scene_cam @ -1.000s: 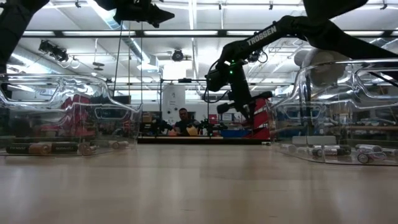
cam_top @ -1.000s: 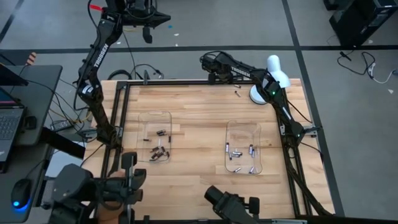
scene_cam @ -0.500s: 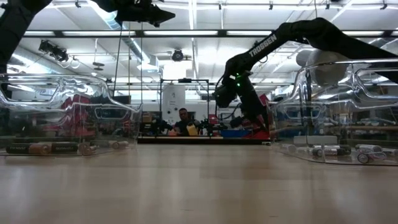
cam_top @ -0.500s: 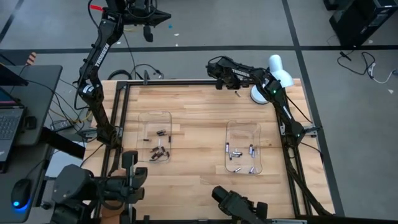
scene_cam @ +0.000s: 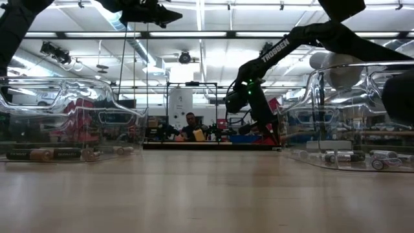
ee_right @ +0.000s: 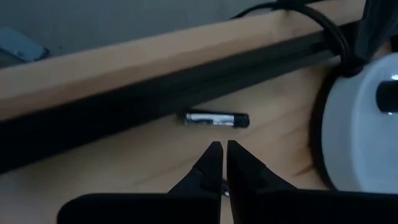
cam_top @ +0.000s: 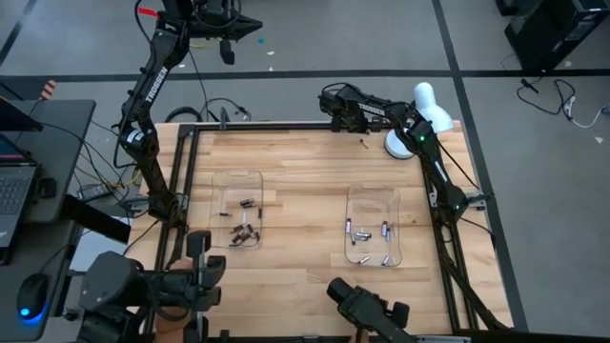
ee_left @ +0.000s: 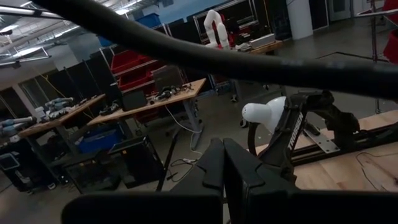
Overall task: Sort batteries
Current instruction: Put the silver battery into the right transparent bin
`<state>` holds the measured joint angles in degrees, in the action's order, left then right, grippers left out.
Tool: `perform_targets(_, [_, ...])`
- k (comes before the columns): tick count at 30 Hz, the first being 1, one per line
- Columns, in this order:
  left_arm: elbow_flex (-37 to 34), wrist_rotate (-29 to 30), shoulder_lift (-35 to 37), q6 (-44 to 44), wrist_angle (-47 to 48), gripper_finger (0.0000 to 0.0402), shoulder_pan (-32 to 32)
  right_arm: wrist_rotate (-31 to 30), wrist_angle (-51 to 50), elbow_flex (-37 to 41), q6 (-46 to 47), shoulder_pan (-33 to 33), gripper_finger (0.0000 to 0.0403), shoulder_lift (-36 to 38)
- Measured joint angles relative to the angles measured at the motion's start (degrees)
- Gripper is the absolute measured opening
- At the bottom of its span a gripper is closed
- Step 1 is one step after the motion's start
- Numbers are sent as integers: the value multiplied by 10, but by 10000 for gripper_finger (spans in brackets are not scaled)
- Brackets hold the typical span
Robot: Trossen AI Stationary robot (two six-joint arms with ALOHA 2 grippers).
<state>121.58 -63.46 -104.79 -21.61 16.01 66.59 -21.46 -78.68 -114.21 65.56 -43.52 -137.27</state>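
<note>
One battery (ee_right: 216, 119), silver with a black end, lies on its side on the wood by the black rail at the table's far edge, also seen in the high view (cam_top: 363, 144). My right gripper (ee_right: 222, 148) hovers just short of it, shut, touching nothing; from above it is near the far edge (cam_top: 351, 122). Dark batteries (cam_top: 246, 224) lie in the left clear tray (cam_top: 238, 176). Silver batteries (cam_top: 367, 233) lie in the right clear tray (cam_top: 374, 195). My left gripper (ee_left: 222, 149) is shut and held high beyond the table's far left corner (cam_top: 226, 50).
A white round lamp base (ee_right: 367, 124) stands right beside the two loose batteries at the far right corner (cam_top: 400, 143). The black frame rail (ee_right: 124, 106) runs along the far edge. Cables lie behind the far left corner (cam_top: 224, 110). Bare wood lies between the trays (cam_top: 305, 210).
My right gripper has moved along the far edge toward the table's right and come down lower, closing in on the battery by the rail. The battery and both trays have stayed put.
</note>
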Motion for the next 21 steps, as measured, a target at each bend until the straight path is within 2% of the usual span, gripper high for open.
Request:
perform_targets(4, [0,0,0,0,0,0,0,-26,5,0,10,0,8,0])
perform_targets(10, [0,0,0,-3,1,0,0,-29,13,0,13,-3,9,0])
perform_targets(16, [0,0,0,-3,1,0,0,-24,20,11,14,-11,8,0])
perform_targets(21, [0,0,0,-4,1,0,0,-1,43,50,17,-21,8,0])
